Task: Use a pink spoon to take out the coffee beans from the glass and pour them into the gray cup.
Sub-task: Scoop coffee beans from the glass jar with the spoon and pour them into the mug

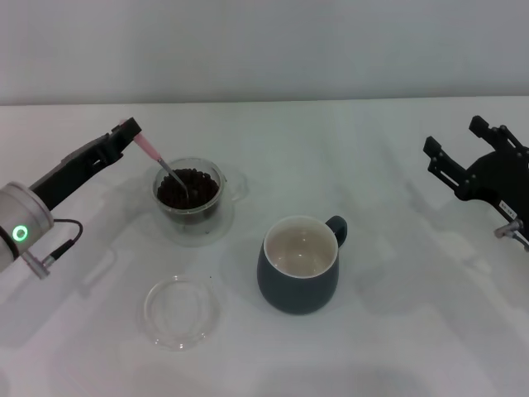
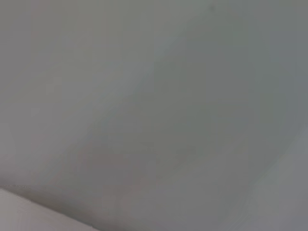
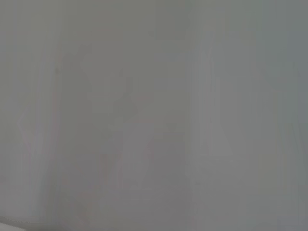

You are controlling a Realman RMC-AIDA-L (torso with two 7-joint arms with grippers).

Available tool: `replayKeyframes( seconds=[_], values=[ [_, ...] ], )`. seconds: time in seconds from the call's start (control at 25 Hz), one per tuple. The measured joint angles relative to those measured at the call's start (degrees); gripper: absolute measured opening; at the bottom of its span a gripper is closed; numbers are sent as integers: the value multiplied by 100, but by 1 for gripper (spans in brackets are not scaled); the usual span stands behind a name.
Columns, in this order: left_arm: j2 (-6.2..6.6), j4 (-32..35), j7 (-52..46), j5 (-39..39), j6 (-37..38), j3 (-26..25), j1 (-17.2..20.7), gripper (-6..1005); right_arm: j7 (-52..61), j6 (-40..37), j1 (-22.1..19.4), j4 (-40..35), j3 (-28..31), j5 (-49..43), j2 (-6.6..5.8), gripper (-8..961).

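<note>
One spoon dipped among the beans

One pink spoon (image 1: 163,165) leaned with its metal bowl sunk into the coffee beans (image 1: 188,187) heaped in the glass (image 1: 190,198), toward the far left part of the tabletop (image 1: 397,331). Its handle slanted up and out to the left gripper (image 1: 128,132), whose fingers were closed on the handle's tip. The gray cup (image 1: 299,266) sat near the middle of the tabletop, apart from the glass, its cream inside bare and its handle turned toward the far right. A shallow clear dish (image 1: 182,311) lay toward the near left edge. The right gripper (image 1: 453,150) hung over the right edge, fingers spread and holding nothing.
</note>
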Motion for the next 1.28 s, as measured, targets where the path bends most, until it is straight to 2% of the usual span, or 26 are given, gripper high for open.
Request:
replayKeyframes(
  seconds=[0.2,0.68,1.04,1.28],
  values=[
    [-3,-219,-91,-479,-23,-9,78,134,0,7,-62,3,0,0,1,828],
    [35,-169,-1807,-552,-146,18,407,133,5,30,-28,3,0,0,14,828],
    [27,-159,-2002,-723,-800,-22,655,132,33,154,-3,11,7,0,23,828],
    [24,-170,-2122,-668,-1044,27,627,133,32,156,9,39,68,0,25,828]
  ],
)
